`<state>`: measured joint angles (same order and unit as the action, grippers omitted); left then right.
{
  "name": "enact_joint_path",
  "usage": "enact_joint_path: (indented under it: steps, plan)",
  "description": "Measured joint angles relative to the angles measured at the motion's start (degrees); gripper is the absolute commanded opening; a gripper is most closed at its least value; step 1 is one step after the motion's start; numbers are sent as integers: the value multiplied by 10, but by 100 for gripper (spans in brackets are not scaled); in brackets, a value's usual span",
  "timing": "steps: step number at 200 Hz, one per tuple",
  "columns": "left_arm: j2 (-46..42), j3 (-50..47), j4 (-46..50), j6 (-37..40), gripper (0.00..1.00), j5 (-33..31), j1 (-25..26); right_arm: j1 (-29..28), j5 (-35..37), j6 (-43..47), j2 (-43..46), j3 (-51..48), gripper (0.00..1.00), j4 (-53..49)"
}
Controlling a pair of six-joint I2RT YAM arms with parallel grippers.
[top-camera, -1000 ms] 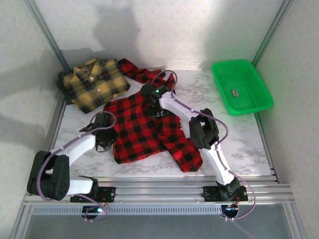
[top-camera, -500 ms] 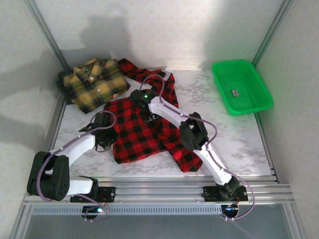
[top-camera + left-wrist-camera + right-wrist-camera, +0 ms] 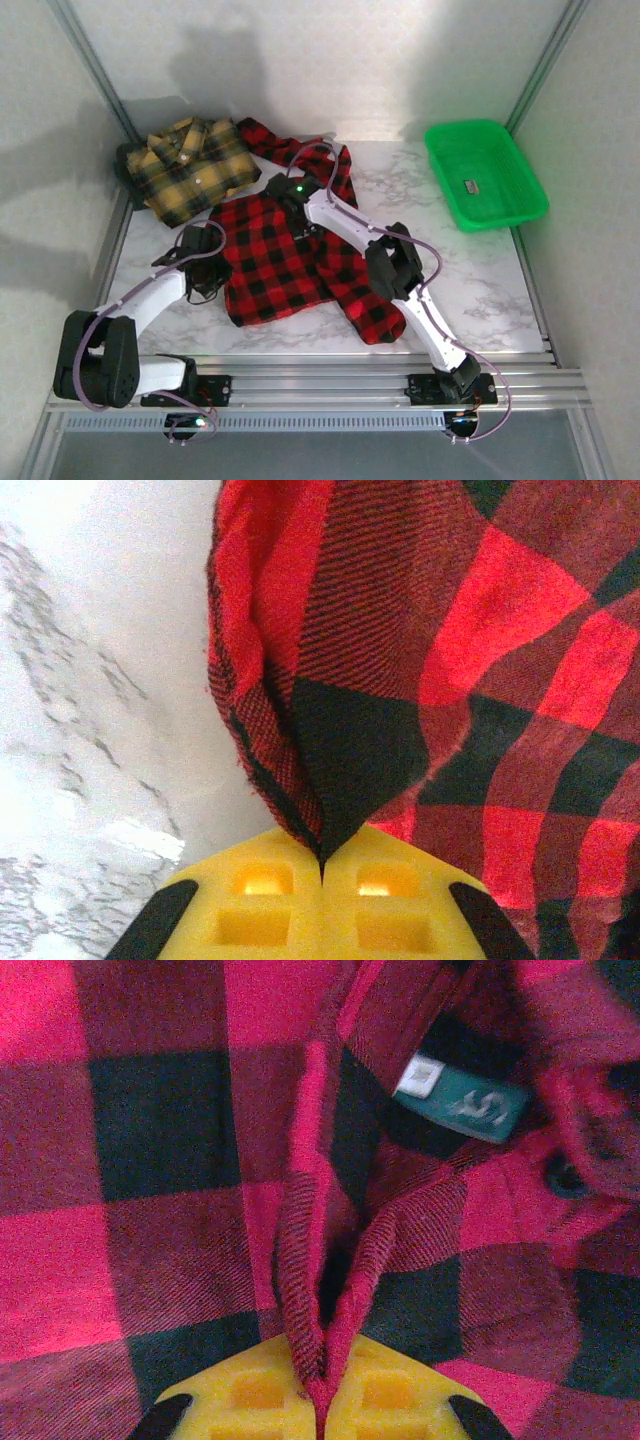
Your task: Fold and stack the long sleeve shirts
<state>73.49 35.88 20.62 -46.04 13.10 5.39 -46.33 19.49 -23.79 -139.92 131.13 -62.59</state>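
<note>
Red-and-black shirt (image 3: 290, 265): woven flannel, large check, spread flat on the white marbled counter (image 3: 470, 270) between the two arms, with one sleeve trailing beyond the right fingers.

Left fingers (image 3: 300, 880), yellow pads: pressed together on a pinch of the shirt's edge. The cloth rises from the tips in a tented fold, with bare counter to their left.

Right fingers (image 3: 290, 1385): clamped on a raised ridge of the front opening. Just beyond the tips are a teal size label (image 3: 460, 1100) and a dark button (image 3: 560, 1173) at the collar.

Yellow-and-black shirt (image 3: 190, 168): same flannel, white buttons, in a folded bundle well beyond the left fingers.

Green plastic tray (image 3: 485, 175): rectangular, well off to the right of the right fingers.

Change over the last second: the right fingers stood apart and are now shut on the cloth, and that arm has shifted slightly left. The left grip is unchanged.
</note>
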Motion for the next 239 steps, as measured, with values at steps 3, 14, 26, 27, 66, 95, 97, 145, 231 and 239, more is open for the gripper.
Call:
enact_joint_path:
  steps: [3, 14, 26, 27, 66, 95, 97, 145, 231, 239]
  plan:
    - [-1, -1, -1, 0, 0, 3, -6, 1, 0, 0, 4, 0, 0, 0]
    - [-7, -5, -5, 0, 0, 10, -23, 6, -2, 0, 31, -3, 0, 4]
    - [-10, -9, -7, 0, 0, 13, -43, 13, -9, 0, 64, -12, 0, 11]
    - [-10, -9, -7, 0, 0, 12, -44, 15, -11, 0, 69, -14, 0, 11]
    - [-10, -9, -5, 15, 0, 10, -89, 78, -34, -9, 190, -84, 0, 24]
    - [-10, -9, -2, 31, 0, 4, -122, 144, -43, -10, 259, -169, 0, 31]
    - [-10, -9, -2, 33, 0, 4, -124, 148, -43, -10, 262, -173, 0, 32]
    - [1, -9, -2, 56, 0, -6, -137, 253, -55, -8, 327, -334, 0, 61]
    - [42, 9, -60, 75, 0, 32, -133, 366, -139, 5, 336, -398, 55, 192]
    - [42, 12, -65, 75, 0, 36, -132, 365, -144, 3, 342, -399, 58, 189]
